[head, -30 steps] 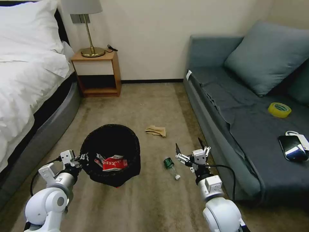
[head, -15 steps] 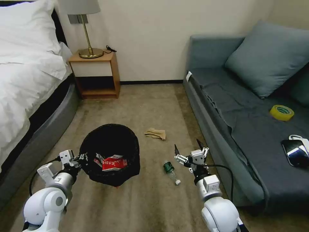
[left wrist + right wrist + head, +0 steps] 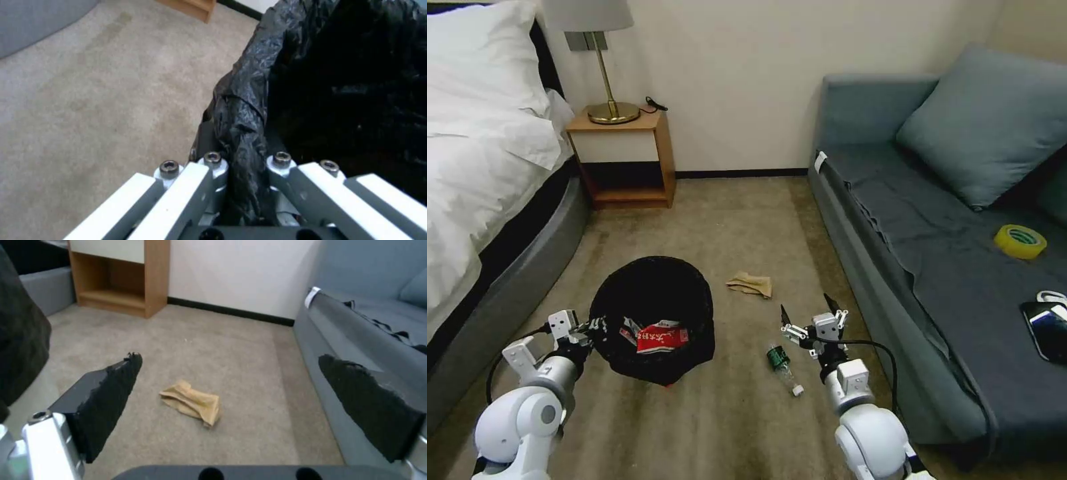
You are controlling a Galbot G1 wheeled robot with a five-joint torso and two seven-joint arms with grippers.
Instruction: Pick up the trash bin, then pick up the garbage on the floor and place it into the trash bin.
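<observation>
The trash bin (image 3: 647, 267), lined with a crinkly black bag, hangs low over the carpet at the left. My left gripper (image 3: 594, 328) is shut on its left rim. In the left wrist view the left gripper (image 3: 246, 160) pinches a fold of the bag of the trash bin (image 3: 338, 66). A red-and-white wrapper (image 3: 654, 339) lies inside the bin. On the carpet lie a green bottle (image 3: 780, 360) with a white cap and a crumpled tan paper (image 3: 750, 285). My right gripper (image 3: 806, 305) is open just above and beyond the bottle. In the right wrist view the right gripper (image 3: 230, 357) faces the tan paper (image 3: 192, 402).
A bed (image 3: 474, 167) borders the left side and a wooden nightstand (image 3: 620, 157) with a lamp stands at the back wall. A grey sofa (image 3: 934, 267) runs along the right, with a yellow tape roll (image 3: 1019, 241) and a phone (image 3: 1050, 327) on it. Open carpet lies between.
The whole head view has shifted as the camera moved forward. My right gripper has come down a little, still open. The left gripper keeps hold of the bin.
</observation>
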